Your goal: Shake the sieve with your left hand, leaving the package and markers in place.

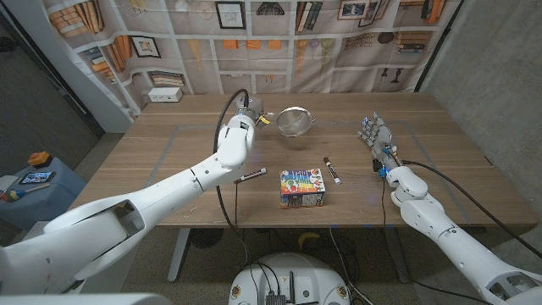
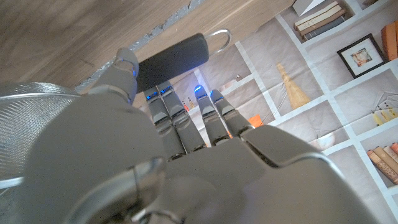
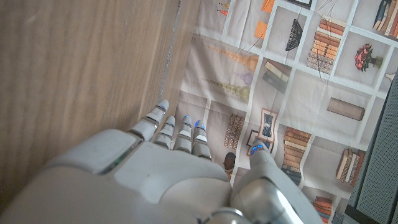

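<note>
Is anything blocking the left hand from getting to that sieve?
Nothing visible. The left hand is already at the sieve handle. The package and markers lie nearer the robot, out of the way.

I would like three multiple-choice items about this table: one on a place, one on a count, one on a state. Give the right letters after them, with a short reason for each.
1. Where does the package lie?
A. nearer the robot than the sieve
B. inside the sieve
C. behind the sieve, at the far edge

2. How many markers lie on the table?
A. one
B. two
C. four

3. In what state is the right robot hand?
A. holding a marker
B. pressing on the package
C. open, holding nothing

Answers:
1 A: in the head view the package lies below the sieve, toward the robot.
2 B: one marker lies at the package's right and one at its left.
3 C: its fingers are straight and apart, with nothing in them.
</note>
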